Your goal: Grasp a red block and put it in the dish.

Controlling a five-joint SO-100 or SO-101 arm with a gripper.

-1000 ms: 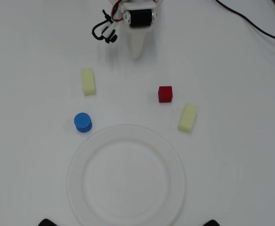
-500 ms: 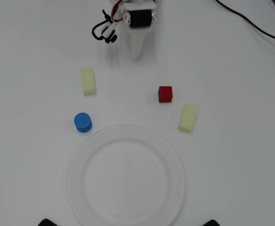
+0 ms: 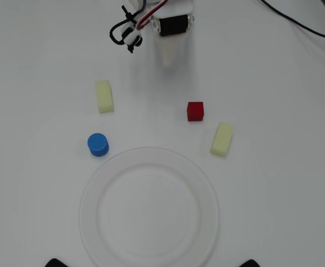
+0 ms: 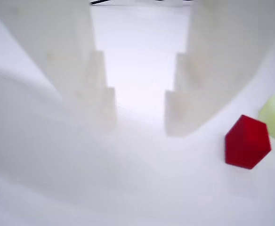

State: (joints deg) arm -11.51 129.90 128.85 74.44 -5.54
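- The tool (image 4: pixel 140 110) is hanging open, a clear gap between its two white fingers (image 4: pixel 93 103), holding nothing.
- In the wrist view the red block (image 4: pixel 247 141) is lying to the right of the gap, outside the right finger and apart from it; the tool would need to shift right to straddle it.
- In the overhead view the red block (image 3: pixel 195 110) is sitting on the table (image 3: pixel 296 167) right of centre, between the arm at the far edge and the dish (image 3: pixel 149 207) at the near edge.
- A yellow block (image 3: pixel 222 139) is lying near the red block's right side, not touching; probably the only thing crowding the grasp.
- Another yellow block (image 3: pixel 104 96) and a blue cylinder (image 3: pixel 98 144) are sitting well apart on the left.
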